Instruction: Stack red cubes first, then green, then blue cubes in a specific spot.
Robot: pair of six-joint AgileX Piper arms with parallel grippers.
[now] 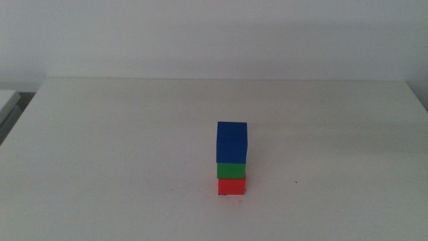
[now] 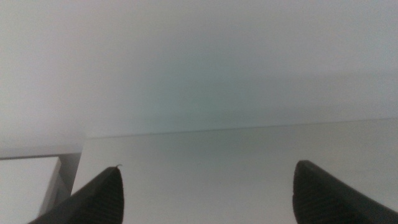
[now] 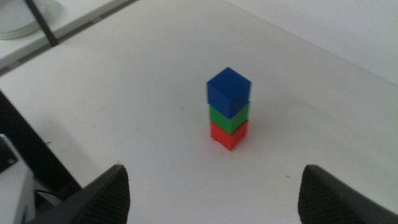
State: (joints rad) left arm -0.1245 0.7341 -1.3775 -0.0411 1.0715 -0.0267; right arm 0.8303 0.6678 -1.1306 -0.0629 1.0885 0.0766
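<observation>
Your stack is complete: blue cube (image 1: 233, 142) on green cube (image 1: 232, 170) on red cube (image 1: 232, 186). It stands upright, well apart from your right gripper (image 3: 211, 190), whose jaws are wide and empty. Your left gripper (image 2: 205, 190) is also wide and empty, and it does not see the stack.

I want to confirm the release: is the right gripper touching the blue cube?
Apart. The right wrist view shows the right gripper open, with bare table between its jaws and the blue cube atop the stack.

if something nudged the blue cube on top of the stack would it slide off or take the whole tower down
The blue cube probably slides or tips off first: it merely rests on the green cube, slightly twisted. Flat faces mean it likely won't roll. The stack on the red cube is narrow and tall, so a low, firm push may topple everything.
</observation>
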